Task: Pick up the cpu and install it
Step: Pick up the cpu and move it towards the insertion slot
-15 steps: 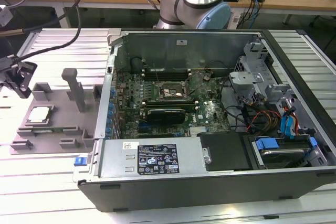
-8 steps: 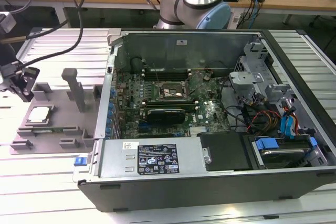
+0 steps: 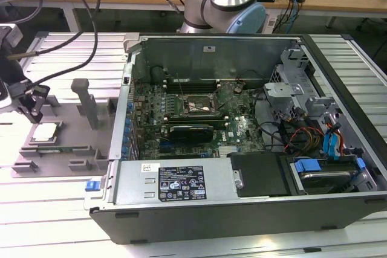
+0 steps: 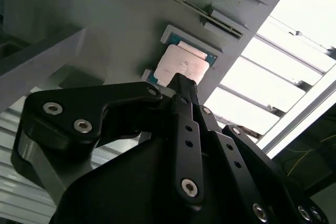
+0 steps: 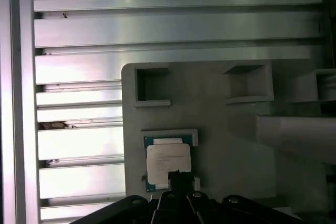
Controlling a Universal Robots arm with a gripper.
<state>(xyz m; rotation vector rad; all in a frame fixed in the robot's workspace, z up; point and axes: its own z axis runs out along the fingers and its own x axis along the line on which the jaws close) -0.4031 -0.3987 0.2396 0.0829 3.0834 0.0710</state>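
cpu [image 5: 168,161] in grey tray [image 5: 231,129], hand [image 5: 179,178] above

Silvery square cpu [image 5: 167,161] (green-edged), lying flat, in grey tray [image 5: 231,124] recess

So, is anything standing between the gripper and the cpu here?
Nothing visible does. In the second wrist view the gripper tip is right at the cpu, which lies uncovered in its pocket on the grey tray.

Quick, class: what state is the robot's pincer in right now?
Pincer: closed, holding nothing; its tip is over the chip lying in the grey tray.
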